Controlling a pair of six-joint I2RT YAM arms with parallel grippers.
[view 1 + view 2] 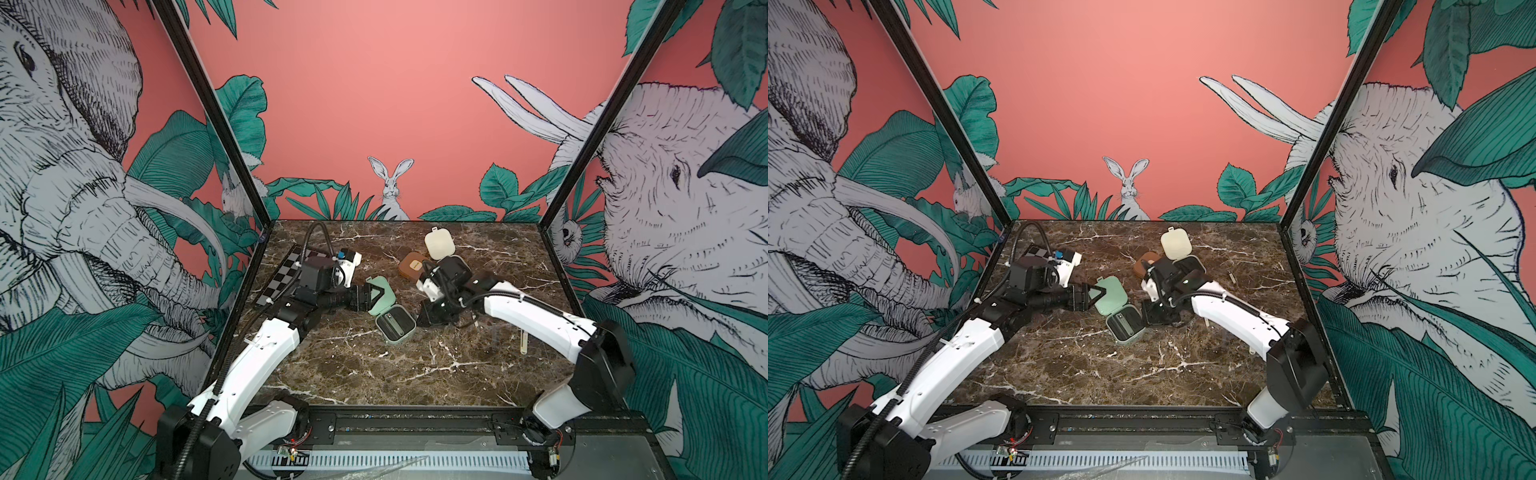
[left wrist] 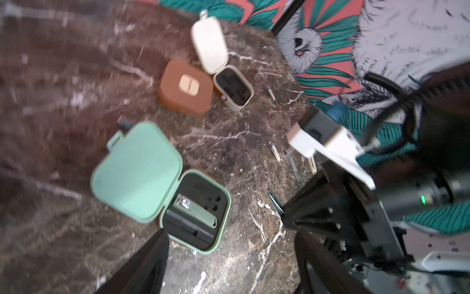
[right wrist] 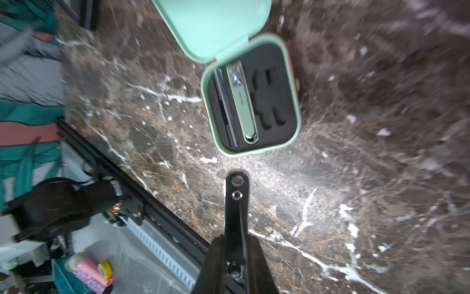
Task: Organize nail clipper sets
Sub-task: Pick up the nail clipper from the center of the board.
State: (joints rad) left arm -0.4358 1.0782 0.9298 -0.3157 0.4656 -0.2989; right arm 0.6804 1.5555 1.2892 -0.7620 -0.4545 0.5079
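A robotics lab cell: a marble-patterned tabletop (image 1: 374, 365) boxed in behind and at both sides by jungle panels (image 1: 374, 104) (elephants, a rabbit) on black frame posts (image 1: 215, 124). Along its near edge a black rail (image 1: 415, 419) carries two white robot arms (image 1: 266, 353); a checkerboard (image 1: 282, 270) lies at its far left corner.

Ahead of right gripper's (image 3: 235, 245) jaws, past its gripped black slim metal tool (image 3: 235, 203): bare brown marble tabletop (image 3: 292, 178), then open mint-green hinged plastic case (image 3: 282, 101) blocking.
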